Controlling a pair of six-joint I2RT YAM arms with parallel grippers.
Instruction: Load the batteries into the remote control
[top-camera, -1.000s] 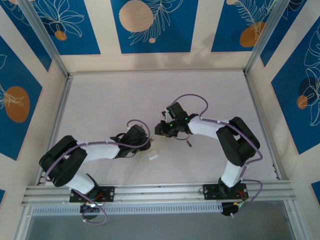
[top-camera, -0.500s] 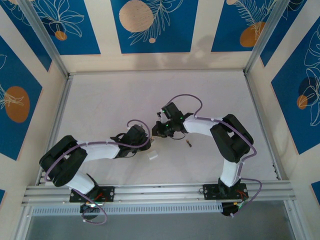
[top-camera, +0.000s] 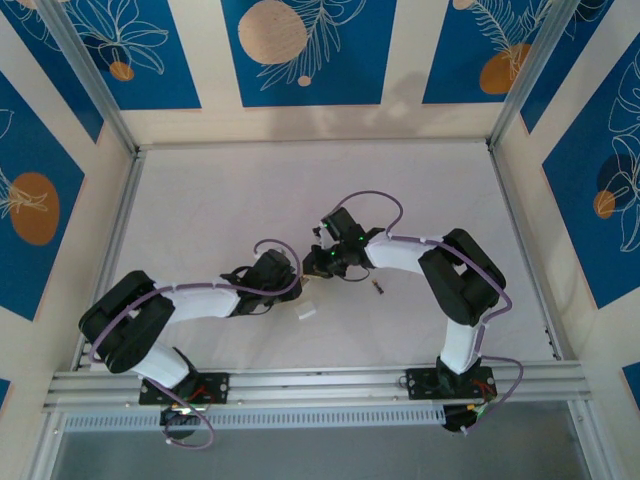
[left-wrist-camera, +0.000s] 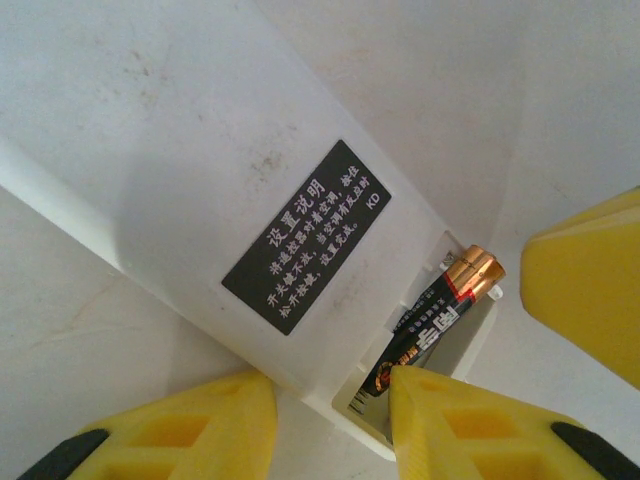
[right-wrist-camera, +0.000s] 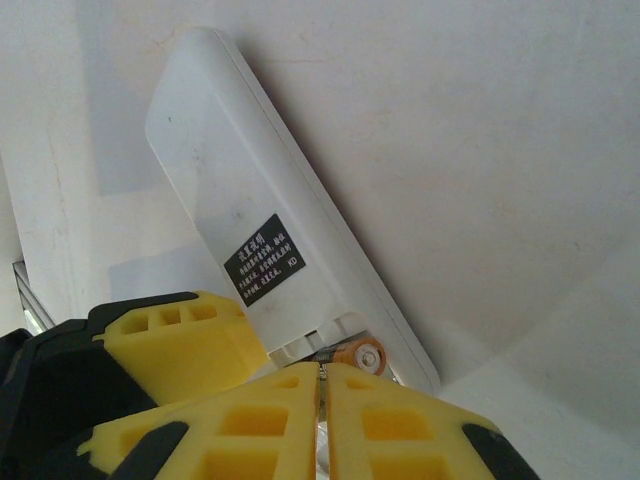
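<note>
Battery (left-wrist-camera: 440, 310) part-seated in remote control (left-wrist-camera: 200, 170); left gripper (left-wrist-camera: 325, 388) clamps the remote control steady, so right gripper (right-wrist-camera: 320, 385), closed together and empty, can press it home.

One battery (left-wrist-camera: 440, 320) in remote control (left-wrist-camera: 200, 170) bay, second battery (top-camera: 377, 288) on table (top-camera: 230, 200) rightward

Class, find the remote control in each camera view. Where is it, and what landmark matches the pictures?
Left wrist: remote control runs diagonally from upper left to bottom centre.
Right wrist: centre-left, slanting down toward bottom centre.
Top external: too faint to pick out, white on white.
Landmark: its black label, in both wrist views.
</note>
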